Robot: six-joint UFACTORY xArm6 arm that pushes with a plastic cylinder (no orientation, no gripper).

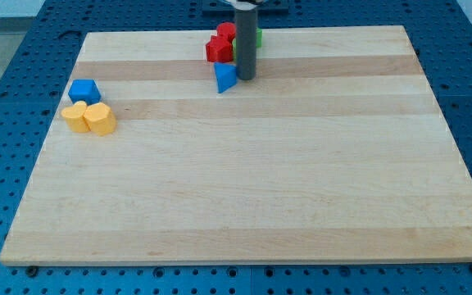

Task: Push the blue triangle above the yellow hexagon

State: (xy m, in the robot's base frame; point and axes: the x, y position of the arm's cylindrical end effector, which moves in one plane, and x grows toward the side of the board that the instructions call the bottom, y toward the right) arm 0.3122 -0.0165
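The blue triangle lies near the view's top centre of the wooden board. My tip stands right beside it, touching or almost touching its right side. Two yellow blocks sit together at the view's left: a flat-sided, hexagon-like one and a more ragged one touching its left side. The blue triangle is far to the right of them and a little higher in the view.
A blue cube sits just above the yellow pair. Two red blocks cluster just above the blue triangle, left of the rod. A green block shows partly behind the rod. The board's top edge is close behind them.
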